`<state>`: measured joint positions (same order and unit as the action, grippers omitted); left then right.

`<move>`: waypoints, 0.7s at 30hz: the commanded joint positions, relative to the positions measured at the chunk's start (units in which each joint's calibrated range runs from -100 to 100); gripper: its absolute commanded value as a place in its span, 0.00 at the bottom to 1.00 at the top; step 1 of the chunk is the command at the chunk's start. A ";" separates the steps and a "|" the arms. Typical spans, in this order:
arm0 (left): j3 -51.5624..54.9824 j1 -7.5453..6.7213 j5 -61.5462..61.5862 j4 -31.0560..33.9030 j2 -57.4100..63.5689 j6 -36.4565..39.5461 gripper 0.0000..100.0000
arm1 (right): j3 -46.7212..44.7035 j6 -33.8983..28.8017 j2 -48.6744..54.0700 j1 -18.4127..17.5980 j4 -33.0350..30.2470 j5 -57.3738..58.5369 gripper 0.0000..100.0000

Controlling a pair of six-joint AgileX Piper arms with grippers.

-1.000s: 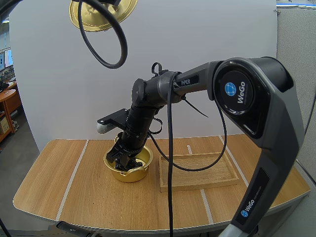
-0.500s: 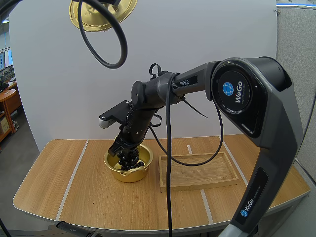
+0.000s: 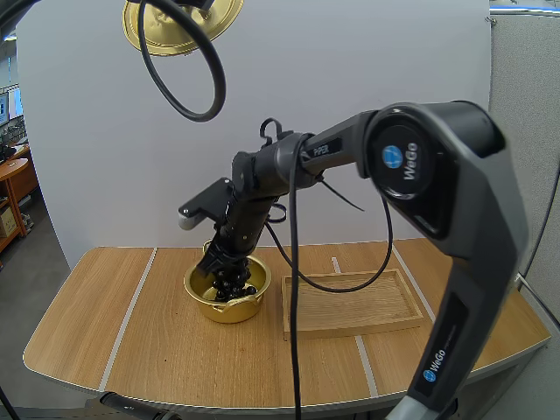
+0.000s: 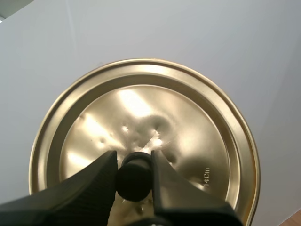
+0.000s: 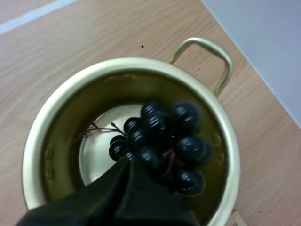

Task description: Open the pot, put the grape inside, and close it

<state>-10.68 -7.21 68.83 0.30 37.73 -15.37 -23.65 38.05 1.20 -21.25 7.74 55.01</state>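
Right pincer sits over the open pot, fingers drawn together, tips pressed into the top of the grape bunch. It reads as pinched on the stem, though the contact itself is hidden by the berries. The bunch hangs straight below the pincer and inside the rim, toward the handle side of the bowl, with loose red stems trailing to the pot floor.

Left pincer is clamped on the black knob of the lid. It holds the lid high, well above the pot and off toward my left.

The pot stands on the surface, just left of the wooden tray.

Step in hand, by my guess: dropping the fruit. The key relation is vertical, with grapes directly under the right pincer and the pot mouth facing up, so letting go should land them inside. The lid then needs a long descent down and to the right, and the right arm is in that path until it clears.
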 commanded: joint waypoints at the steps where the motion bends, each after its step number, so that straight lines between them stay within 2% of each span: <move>1: -0.29 -0.21 -1.86 0.79 0.02 0.34 0.00 | 0.00 -0.07 -4.58 0.07 -0.87 -2.24 0.00; 11: -0.29 -0.21 -1.86 0.79 0.02 0.34 0.00 | 0.00 -0.07 -4.83 0.07 -0.87 -3.64 0.00; 21: -0.29 -0.21 -1.86 0.79 0.02 0.34 0.00 | 0.00 -1.54 4.75 0.47 -1.48 -5.03 0.00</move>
<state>-10.68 -7.21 68.83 0.30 37.73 -15.26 -23.65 37.38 0.71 -21.25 7.02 51.88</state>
